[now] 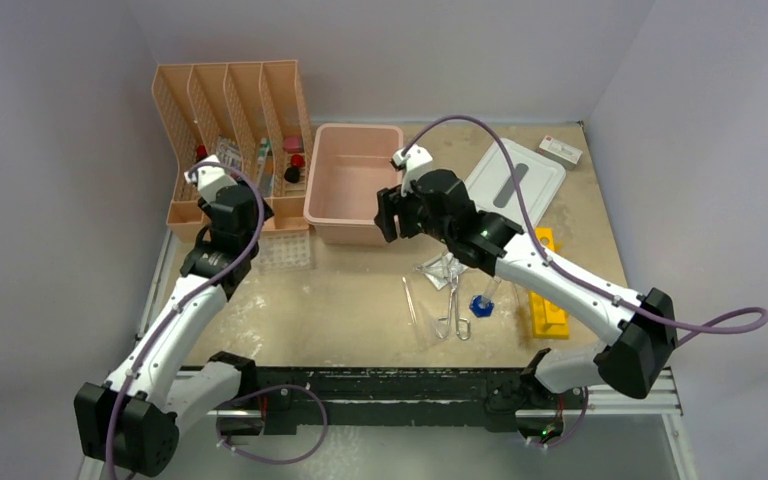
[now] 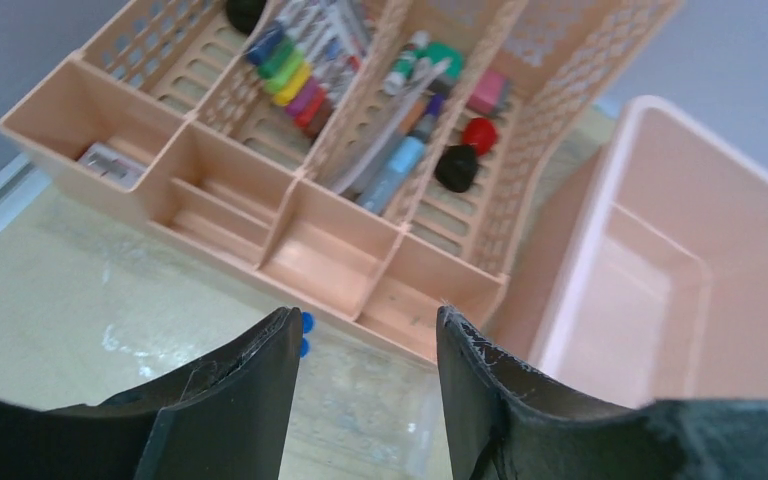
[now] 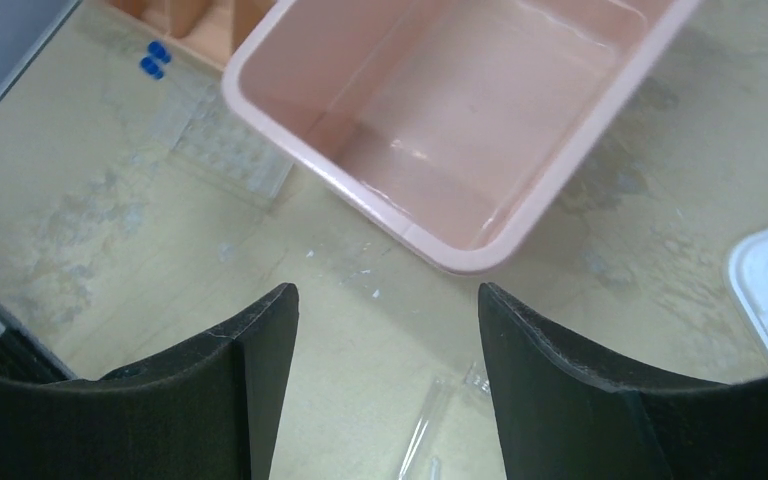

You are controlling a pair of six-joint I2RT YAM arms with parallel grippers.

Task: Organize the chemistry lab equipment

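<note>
Top external view showed metal forceps [image 1: 452, 308], a clear blue-capped tube [image 1: 482, 303], thin clear rods [image 1: 412, 303] and a small clear bag [image 1: 440, 270] clustered on the tabletop [image 1: 340, 310] near the yellow holed rack [image 1: 548, 315]. A clear multi-hole tube tray [image 1: 285, 250], faint, probably touched the peach slotted organizer [image 1: 230, 140]. Both the left pincer [image 2: 368, 330] and the right pincer [image 3: 385, 300] stood spread, pinching nothing.

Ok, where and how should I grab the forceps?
The forceps lie flat, ring handles toward the near edge, tips toward the bag. Probably best to come straight down and pinch across the thin shank just beyond the rings, closing left to right. The tube lies close on their right, so go in narrow.
</note>
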